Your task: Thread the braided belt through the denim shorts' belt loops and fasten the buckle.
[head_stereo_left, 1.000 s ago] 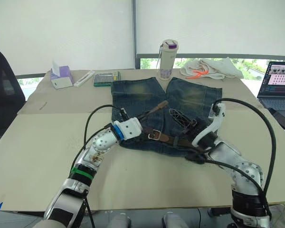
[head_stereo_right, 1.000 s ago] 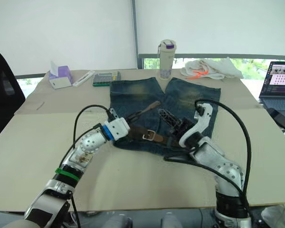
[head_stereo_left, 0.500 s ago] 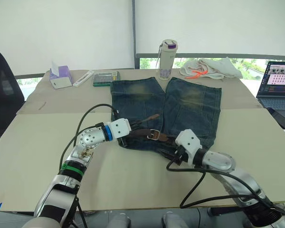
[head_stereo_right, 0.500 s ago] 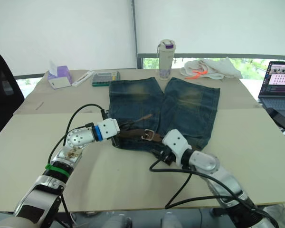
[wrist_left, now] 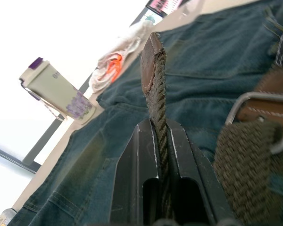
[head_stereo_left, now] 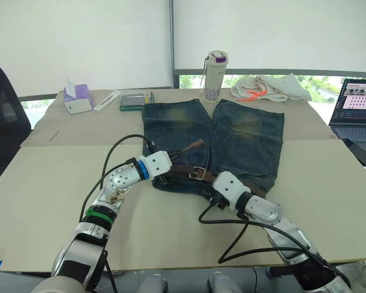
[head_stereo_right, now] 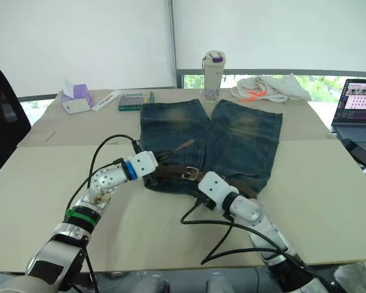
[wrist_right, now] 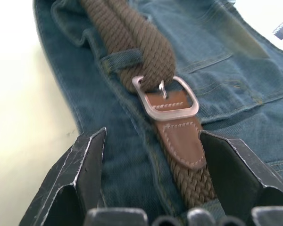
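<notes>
The denim shorts [head_stereo_left: 238,131] lie flat on the table, waistband towards me. The braided belt [head_stereo_left: 182,171] runs along the waistband, and its strap passes under a belt loop [wrist_right: 120,60]. The silver buckle [wrist_right: 166,97] lies on the denim with the strap through its frame. My left gripper [wrist_left: 158,129] is shut on the belt's free end, whose tip [head_stereo_left: 196,145] sticks up over the left leg. Just near side of the buckle, my right gripper [wrist_right: 153,141] is open and low over the waistband, one finger on each side of the strap.
At the table's far edge stand a bottle [head_stereo_left: 216,75], a tissue box [head_stereo_left: 78,99], a flat green box [head_stereo_left: 136,100] and a white cloth with orange cord [head_stereo_left: 269,88]. A laptop [head_stereo_left: 357,102] sits far right. Black cables [head_stereo_left: 244,241] trail from both wrists.
My right arm has dropped from above the shorts to the waistband and slid left towards the buckle. The left gripper keeps hold of the belt end, which has lowered a little.
</notes>
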Controlling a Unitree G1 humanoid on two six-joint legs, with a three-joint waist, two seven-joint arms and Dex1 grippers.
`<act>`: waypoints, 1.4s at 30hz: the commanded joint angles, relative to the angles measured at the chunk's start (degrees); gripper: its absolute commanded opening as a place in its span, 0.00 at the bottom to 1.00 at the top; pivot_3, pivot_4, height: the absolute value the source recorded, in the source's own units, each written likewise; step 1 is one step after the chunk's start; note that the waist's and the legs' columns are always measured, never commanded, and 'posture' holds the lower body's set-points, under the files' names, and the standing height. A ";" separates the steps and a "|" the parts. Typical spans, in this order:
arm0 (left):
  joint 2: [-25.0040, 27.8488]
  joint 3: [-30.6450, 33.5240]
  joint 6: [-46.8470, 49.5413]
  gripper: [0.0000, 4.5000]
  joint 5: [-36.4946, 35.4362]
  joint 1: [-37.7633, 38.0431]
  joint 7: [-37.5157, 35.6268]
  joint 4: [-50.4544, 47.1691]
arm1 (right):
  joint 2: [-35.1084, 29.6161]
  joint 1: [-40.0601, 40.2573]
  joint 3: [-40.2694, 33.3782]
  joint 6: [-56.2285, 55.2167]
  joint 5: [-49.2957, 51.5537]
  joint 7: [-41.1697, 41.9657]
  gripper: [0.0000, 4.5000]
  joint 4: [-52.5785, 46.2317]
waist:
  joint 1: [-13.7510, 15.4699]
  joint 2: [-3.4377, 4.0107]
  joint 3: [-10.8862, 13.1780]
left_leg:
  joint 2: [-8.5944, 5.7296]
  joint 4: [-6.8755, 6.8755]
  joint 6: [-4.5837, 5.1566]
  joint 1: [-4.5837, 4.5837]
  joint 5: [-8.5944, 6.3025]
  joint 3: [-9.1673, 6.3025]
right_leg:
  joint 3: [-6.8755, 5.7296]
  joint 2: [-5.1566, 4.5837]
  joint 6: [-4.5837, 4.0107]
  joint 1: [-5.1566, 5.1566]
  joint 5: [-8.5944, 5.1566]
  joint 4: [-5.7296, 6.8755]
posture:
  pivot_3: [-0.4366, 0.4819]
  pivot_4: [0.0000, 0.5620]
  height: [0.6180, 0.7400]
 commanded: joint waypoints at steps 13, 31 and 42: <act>0.87 -1.58 -15.41 0.00 13.87 -1.06 14.20 -2.10 | 27.28 -7.60 -30.27 30.20 54.73 -20.64 0.78 -9.13 | 0.18 0.00 0.00 | -0.06 -0.05 -0.02 0.08 0.00 -0.21 | 0.02 -0.11 -0.04 -0.12 0.03 0.48 | 0.48 0.27 1.00; 2.08 -4.06 -16.66 0.22 13.82 -1.06 14.45 -1.60 | 25.33 -8.76 -32.15 32.48 67.14 -30.96 0.00 -7.71 | -0.17 0.01 0.00 | -0.03 -0.10 -0.01 0.12 0.01 -0.13 | 0.02 -0.08 -0.03 -0.14 0.02 0.48 | 0.48 0.27 1.00; 2.08 2.57 15.58 0.99 -23.24 9.62 -4.08 -26.92 | 25.31 -7.92 -29.32 27.71 62.51 -29.58 0.00 -8.27 | -1.47 0.02 0.00 | 0.13 -0.12 -0.01 0.10 0.00 -0.19 | 0.01 -0.07 -0.04 -0.16 0.01 0.52 | 0.48 0.27 1.00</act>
